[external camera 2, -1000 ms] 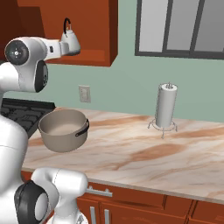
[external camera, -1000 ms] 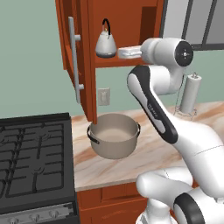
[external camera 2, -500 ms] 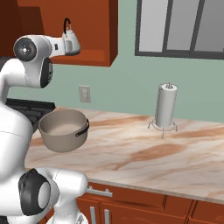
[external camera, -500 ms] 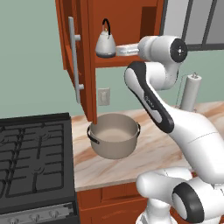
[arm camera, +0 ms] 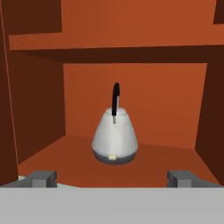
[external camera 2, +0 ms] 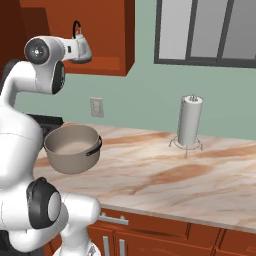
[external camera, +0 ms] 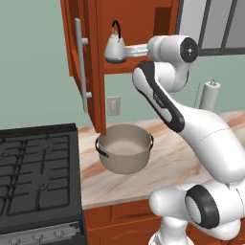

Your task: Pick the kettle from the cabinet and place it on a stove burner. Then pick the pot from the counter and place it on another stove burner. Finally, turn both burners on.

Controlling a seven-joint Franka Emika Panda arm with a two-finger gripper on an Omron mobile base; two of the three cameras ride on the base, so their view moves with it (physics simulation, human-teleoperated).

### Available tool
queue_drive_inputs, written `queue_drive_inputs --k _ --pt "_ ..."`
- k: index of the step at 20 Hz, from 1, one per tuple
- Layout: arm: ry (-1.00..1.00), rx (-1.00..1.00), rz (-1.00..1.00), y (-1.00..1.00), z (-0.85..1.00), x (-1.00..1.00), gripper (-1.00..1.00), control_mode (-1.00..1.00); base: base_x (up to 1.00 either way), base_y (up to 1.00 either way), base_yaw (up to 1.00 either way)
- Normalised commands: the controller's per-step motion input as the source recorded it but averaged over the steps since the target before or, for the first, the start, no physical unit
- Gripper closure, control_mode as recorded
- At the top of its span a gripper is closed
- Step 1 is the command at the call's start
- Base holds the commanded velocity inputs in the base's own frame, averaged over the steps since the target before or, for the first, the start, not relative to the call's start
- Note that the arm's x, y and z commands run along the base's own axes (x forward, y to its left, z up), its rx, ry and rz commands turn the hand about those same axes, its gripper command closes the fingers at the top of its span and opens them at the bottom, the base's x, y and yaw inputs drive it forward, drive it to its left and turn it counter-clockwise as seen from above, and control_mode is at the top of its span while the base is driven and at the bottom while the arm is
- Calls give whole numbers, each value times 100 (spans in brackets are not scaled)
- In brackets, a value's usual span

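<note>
Small silvery cone-shaped kettle (arm camera: 114, 139) not yet picked from red-brown wooden cabinet (external camera: 143, 28); jaws wide, holding nothing. Everything left to do.

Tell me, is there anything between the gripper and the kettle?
No. In the hand view, bare cabinet shelf lies between the open gripper and the kettle.
</note>
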Motion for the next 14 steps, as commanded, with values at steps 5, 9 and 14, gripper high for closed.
queue_drive_inputs --k 5,9,14 --pt "0 -2 0 0 5 37 -100 -100 0 0 0" --pt "0 -4 0 3 15 39 -100 -100 0 0 0" --pt "0 -5 0 8 20 41 -100 -100 0 0 0"
